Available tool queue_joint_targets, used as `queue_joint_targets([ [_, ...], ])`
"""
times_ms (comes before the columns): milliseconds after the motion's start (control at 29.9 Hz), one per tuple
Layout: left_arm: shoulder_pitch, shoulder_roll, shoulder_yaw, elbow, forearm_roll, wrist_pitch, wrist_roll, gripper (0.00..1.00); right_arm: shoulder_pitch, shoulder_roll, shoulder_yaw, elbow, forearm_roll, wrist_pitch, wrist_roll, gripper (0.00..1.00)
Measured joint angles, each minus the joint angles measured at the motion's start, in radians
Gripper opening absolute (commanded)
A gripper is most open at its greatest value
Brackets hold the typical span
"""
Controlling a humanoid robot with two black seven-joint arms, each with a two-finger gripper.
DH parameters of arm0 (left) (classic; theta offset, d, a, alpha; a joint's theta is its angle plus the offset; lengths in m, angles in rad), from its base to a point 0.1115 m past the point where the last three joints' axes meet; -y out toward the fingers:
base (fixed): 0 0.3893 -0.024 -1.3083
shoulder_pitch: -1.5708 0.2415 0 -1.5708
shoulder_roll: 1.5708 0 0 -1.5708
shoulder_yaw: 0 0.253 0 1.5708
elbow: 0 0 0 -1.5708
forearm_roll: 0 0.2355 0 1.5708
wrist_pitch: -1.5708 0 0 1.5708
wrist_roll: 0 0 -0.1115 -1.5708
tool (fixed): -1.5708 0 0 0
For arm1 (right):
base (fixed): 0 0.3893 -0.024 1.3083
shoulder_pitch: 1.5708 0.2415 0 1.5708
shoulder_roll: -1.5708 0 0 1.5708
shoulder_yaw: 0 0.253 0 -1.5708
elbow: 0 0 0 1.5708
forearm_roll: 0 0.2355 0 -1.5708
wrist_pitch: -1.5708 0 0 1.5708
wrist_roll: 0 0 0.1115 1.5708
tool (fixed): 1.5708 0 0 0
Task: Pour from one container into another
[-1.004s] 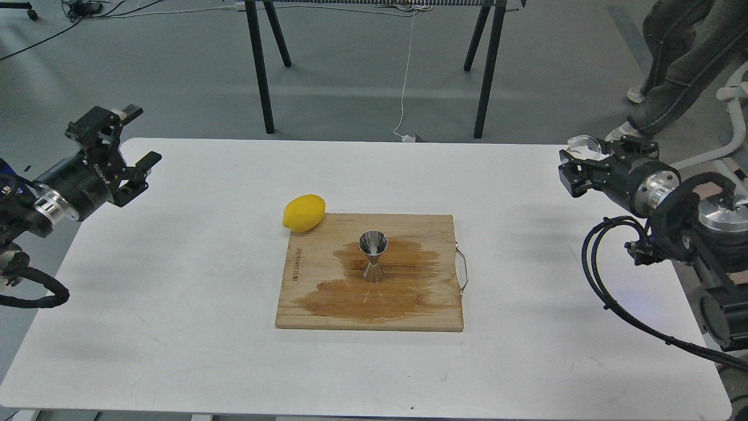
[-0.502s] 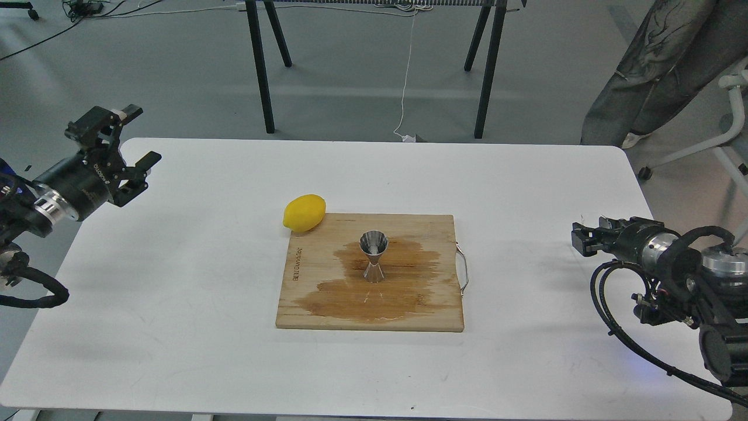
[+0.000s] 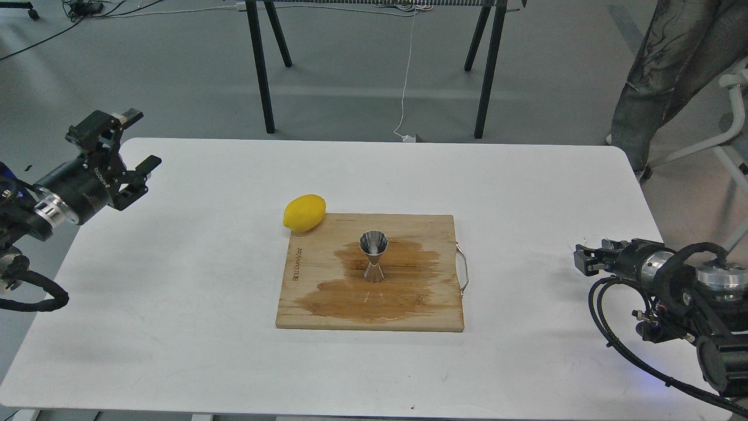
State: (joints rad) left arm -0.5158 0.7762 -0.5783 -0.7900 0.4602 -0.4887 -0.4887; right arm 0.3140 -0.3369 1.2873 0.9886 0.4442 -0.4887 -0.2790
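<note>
Both claws hung apart from the jigger (image 3: 373,263). My left gripper (image 3: 131,153) stood released above the table's far left corner, fingers spread and empty, almost where it had been a second before. My right gripper (image 3: 580,259) had dropped from the table's far right corner to low over the right edge, and it showed dark and end-on, so I cannot tell whether it was clenched. A second earlier it had held a clear cup; it still held the cup now. The jigger stood upright at the middle of the wooden cutting board (image 3: 432,310), within a dark wet stain (image 3: 403,257) spread across the wood, unchanged. A lemon (image 3: 304,213) lay touching the board's far left corner on the white table (image 3: 175,327). A person's legs (image 3: 660,82) had shifted beyond the table's right end.
</note>
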Motion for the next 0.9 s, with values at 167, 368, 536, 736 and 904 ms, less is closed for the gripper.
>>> queue_joint_targets([
  [167, 0.0, 0.0, 0.0, 0.0, 0.0, 0.0, 0.0, 0.99, -0.001, 0.017, -0.001, 0.0, -0.002, 0.0, 0.001, 0.34],
  [368, 0.0, 0.0, 0.0, 0.0, 0.0, 0.0, 0.0, 0.99, -0.001, 0.022, -0.005, 0.0, -0.002, 0.0, 0.001, 0.37],
  [536, 0.0, 0.0, 0.0, 0.0, 0.0, 0.0, 0.0, 0.99, 0.003, 0.028, -0.048, 0.001, -0.002, 0.0, -0.001, 0.37],
  [736, 0.0, 0.0, 0.0, 0.0, 0.0, 0.0, 0.0, 0.99, 0.003, 0.031, -0.064, 0.01, -0.002, 0.0, -0.002, 0.41],
  [904, 0.0, 0.0, 0.0, 0.0, 0.0, 0.0, 0.0, 0.99, 0.002, 0.032, -0.065, 0.014, -0.001, 0.0, -0.003, 0.46],
])
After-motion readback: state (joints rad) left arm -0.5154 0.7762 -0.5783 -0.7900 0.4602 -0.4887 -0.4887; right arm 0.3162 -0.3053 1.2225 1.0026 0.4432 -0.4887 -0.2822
